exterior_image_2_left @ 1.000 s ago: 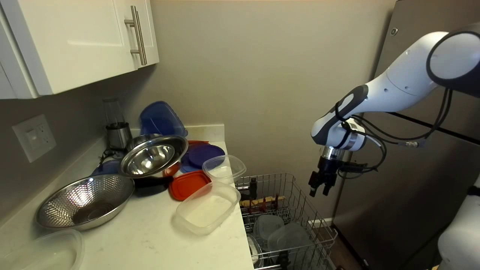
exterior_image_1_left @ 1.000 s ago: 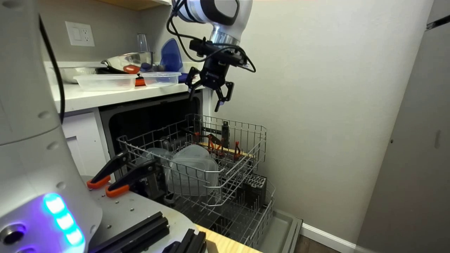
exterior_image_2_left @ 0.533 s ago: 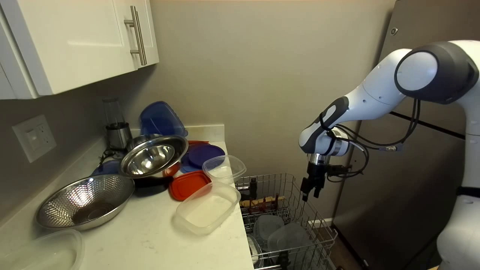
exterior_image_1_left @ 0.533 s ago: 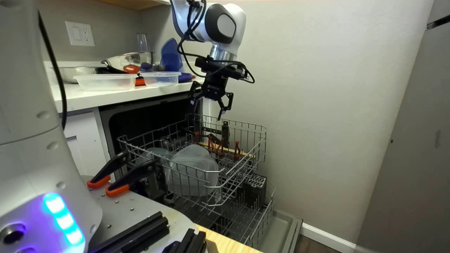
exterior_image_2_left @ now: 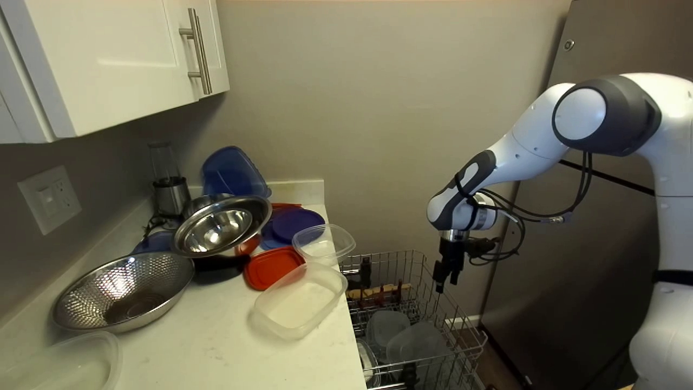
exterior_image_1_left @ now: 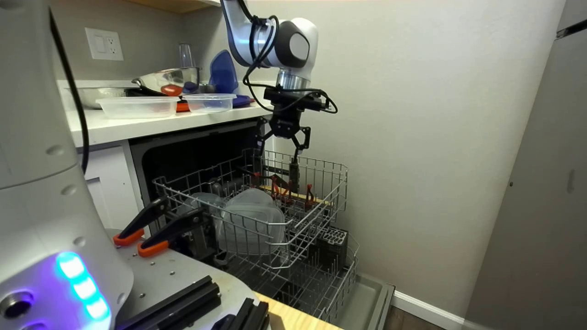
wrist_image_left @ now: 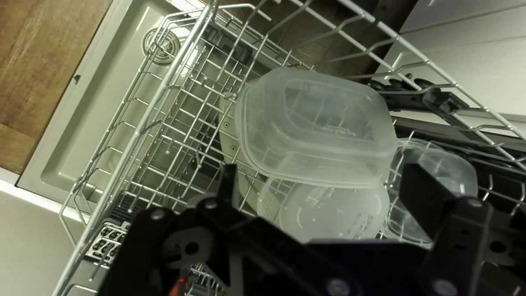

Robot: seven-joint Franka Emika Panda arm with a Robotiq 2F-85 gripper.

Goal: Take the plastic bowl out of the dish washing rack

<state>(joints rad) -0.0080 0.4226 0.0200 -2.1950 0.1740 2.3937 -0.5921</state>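
The plastic bowl [wrist_image_left: 316, 123] is pale and translucent. It sits tilted, underside showing, in the dish washing rack [wrist_image_left: 139, 130], a silvery wire basket. In both exterior views, the bowl [exterior_image_1_left: 252, 229] [exterior_image_2_left: 414, 346] is in the near part of the rack [exterior_image_1_left: 321, 160] [exterior_image_2_left: 414, 252]. A smaller pale dish [wrist_image_left: 333, 213] lies against it and is partly hidden by it. My gripper [exterior_image_1_left: 278, 156] [exterior_image_2_left: 446, 286] points down at about the height of the rack's back rim, apart from the bowl. In the wrist view the gripper [wrist_image_left: 320, 168] is open and empty, its fingers wide apart.
Another clear container [wrist_image_left: 444, 172] sits beside the bowl in the rack. Red-handled utensils [exterior_image_1_left: 289, 192] lie in its far part. The counter [exterior_image_2_left: 216, 346] beside the rack holds metal bowls and clear containers. Black clamps [exterior_image_1_left: 172, 229] stand near the rack's side. A wall [exterior_image_1_left: 412, 137] stands behind.
My gripper has come down towards the rack and now points more straight down. It has shifted slightly right in an exterior view. It stays open; the bowl and rack have not moved.
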